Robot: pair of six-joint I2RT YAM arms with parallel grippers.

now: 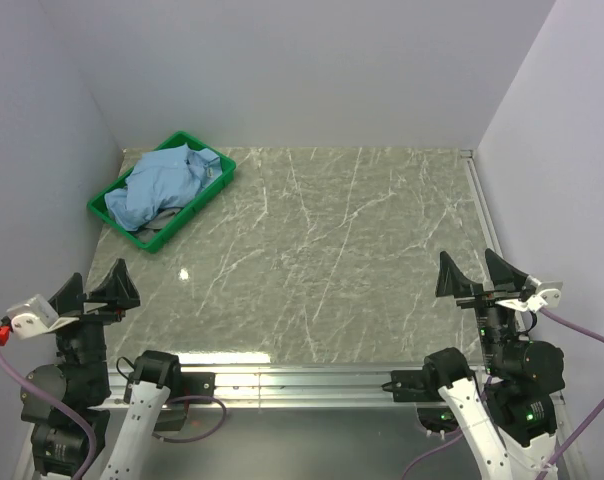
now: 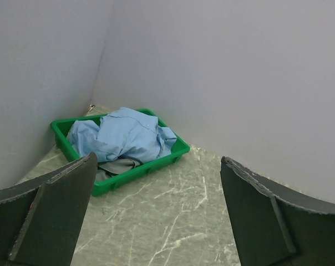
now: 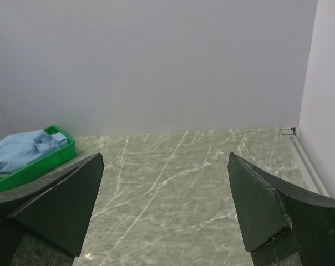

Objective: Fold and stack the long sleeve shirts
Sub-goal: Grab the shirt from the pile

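Observation:
A crumpled light blue shirt lies in a green bin at the table's back left corner. It also shows in the left wrist view and at the left edge of the right wrist view. A grey cloth lies under it in the bin. My left gripper is open and empty at the near left edge, well short of the bin. My right gripper is open and empty at the near right.
The marble-patterned table is walled at the back and both sides. A metal rail runs along its right edge. The green bin stands against the left wall.

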